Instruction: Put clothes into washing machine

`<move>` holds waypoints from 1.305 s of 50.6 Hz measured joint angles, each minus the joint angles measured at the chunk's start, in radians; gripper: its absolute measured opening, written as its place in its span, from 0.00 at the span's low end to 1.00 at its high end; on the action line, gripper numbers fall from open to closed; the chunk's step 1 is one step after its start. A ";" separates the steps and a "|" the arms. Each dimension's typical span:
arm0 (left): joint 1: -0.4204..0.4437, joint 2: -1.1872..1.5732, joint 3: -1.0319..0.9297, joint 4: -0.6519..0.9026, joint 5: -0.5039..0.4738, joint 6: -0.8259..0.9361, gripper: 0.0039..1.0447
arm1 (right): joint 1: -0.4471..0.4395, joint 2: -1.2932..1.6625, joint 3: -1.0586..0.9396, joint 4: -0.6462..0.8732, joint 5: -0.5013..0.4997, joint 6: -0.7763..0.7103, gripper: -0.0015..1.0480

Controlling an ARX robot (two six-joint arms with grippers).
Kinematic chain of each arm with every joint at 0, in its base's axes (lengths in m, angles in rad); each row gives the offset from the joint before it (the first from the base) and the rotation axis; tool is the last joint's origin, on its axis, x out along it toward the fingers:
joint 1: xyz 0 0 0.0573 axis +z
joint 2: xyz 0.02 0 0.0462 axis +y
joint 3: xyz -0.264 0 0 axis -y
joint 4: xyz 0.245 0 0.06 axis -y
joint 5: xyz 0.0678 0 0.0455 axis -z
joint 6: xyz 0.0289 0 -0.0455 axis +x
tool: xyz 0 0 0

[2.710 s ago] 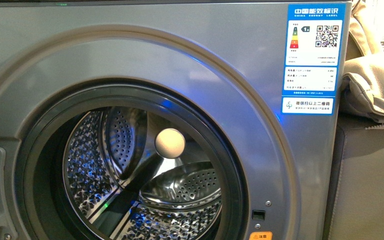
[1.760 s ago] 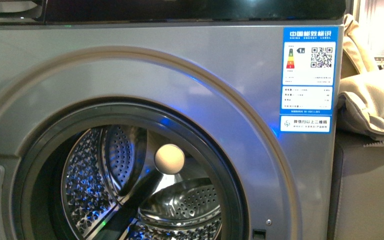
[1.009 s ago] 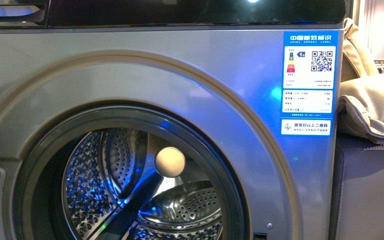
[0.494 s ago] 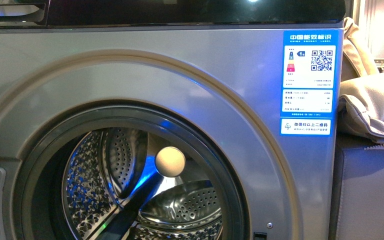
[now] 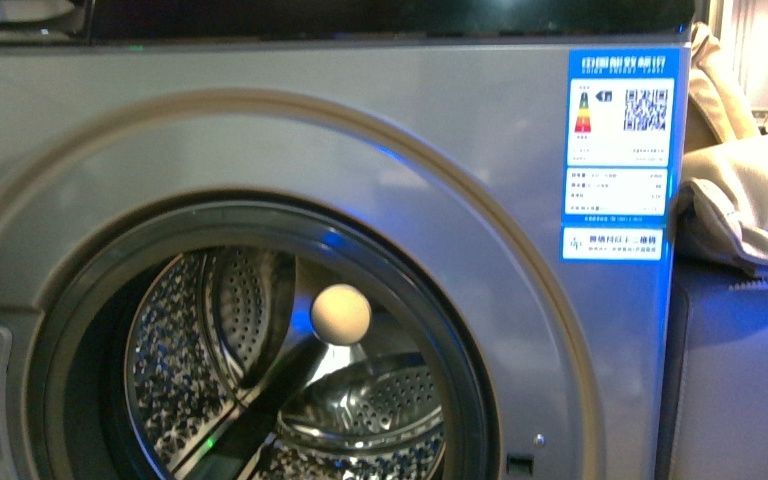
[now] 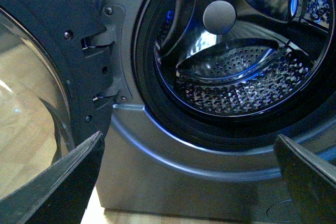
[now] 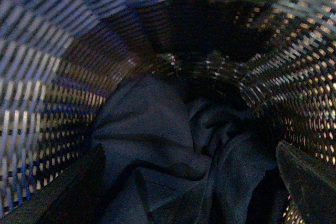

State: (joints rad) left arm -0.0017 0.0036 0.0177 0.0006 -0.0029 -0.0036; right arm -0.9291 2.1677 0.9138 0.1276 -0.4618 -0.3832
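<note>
washing machine seen in front view, port open, perforated drum lit | door stood open | left gripper held facing the port, fingers spread | clothes crumpled at the bottom of a lattice-walled basket | right gripper spread wide over the clothes, contact cannot be told
</note>
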 joint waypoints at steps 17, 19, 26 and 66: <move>0.000 0.000 0.000 0.000 0.000 0.000 0.94 | 0.000 0.253 0.022 0.106 0.044 -0.018 0.93; 0.000 0.000 0.000 0.000 0.000 0.000 0.94 | 0.000 0.277 0.028 0.117 0.050 -0.018 0.93; 0.000 0.000 0.000 0.000 0.000 0.000 0.94 | 0.000 0.372 0.051 0.165 0.056 -0.016 0.93; 0.000 0.000 0.000 0.000 0.000 0.000 0.94 | -0.017 0.661 0.192 0.260 0.068 -0.023 0.93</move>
State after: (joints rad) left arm -0.0017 0.0036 0.0177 0.0006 -0.0029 -0.0036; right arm -0.9462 2.8292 1.1057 0.3874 -0.3939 -0.4061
